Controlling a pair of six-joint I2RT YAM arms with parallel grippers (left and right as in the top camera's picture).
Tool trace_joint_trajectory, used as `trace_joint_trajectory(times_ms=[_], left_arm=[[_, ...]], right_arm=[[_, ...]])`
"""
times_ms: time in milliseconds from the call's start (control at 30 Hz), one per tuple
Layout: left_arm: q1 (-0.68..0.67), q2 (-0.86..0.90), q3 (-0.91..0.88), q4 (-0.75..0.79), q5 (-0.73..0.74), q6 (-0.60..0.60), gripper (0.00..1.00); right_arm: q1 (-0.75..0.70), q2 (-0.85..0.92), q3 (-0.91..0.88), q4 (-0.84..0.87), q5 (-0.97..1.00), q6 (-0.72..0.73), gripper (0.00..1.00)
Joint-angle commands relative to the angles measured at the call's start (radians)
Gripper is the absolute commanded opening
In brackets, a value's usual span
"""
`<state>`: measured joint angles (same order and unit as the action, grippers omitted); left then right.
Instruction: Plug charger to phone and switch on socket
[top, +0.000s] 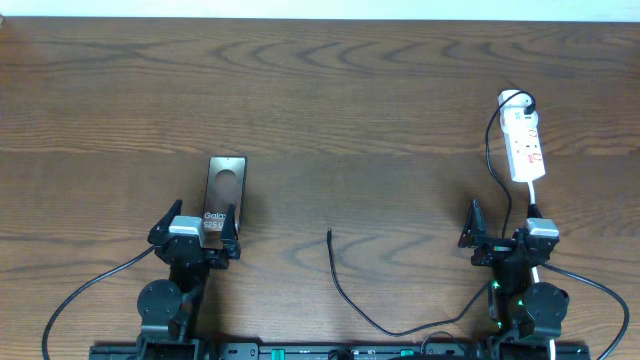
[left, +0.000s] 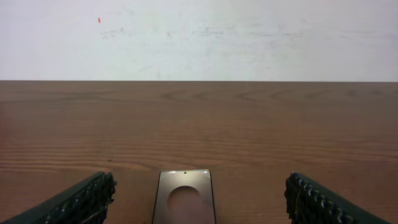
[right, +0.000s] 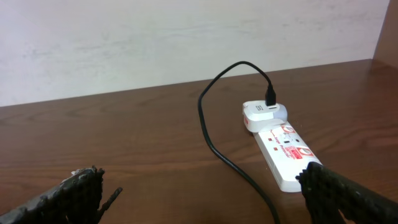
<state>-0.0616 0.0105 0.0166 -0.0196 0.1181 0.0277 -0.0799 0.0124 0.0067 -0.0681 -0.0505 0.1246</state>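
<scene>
The phone (top: 224, 195) lies flat at the left of the table, its glossy face up and its near end under my left gripper (top: 195, 237). In the left wrist view the phone (left: 185, 198) sits between the spread fingers (left: 199, 208). The white socket (top: 524, 143) lies at the far right with a white adapter and black plug at its far end. The charger cable (top: 345, 293) runs from there down past the right arm to a loose tip at table centre (top: 329, 234). My right gripper (top: 500, 238) is open and empty; the socket (right: 284, 151) and cable (right: 214, 146) lie ahead of it.
The dark wooden table (top: 360, 100) fills the view, with a pale wall (left: 199, 37) beyond its far edge. The arm bases and their thick black cables (top: 80, 295) sit along the near edge.
</scene>
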Motion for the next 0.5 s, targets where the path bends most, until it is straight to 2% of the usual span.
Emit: trace_joint_trajectory(times_ms=[0,467], left_arm=[[0.0,-0.006,-0.013,-0.04,0.027,0.013,0.9],[0.0,-0.006,-0.013,-0.04,0.009,0.014,0.9]], right_arm=[[0.003,-0.006,-0.001,-0.006,0.012,-0.009,0.99],[0.003,-0.006,-0.001,-0.006,0.012,-0.009,0.99]])
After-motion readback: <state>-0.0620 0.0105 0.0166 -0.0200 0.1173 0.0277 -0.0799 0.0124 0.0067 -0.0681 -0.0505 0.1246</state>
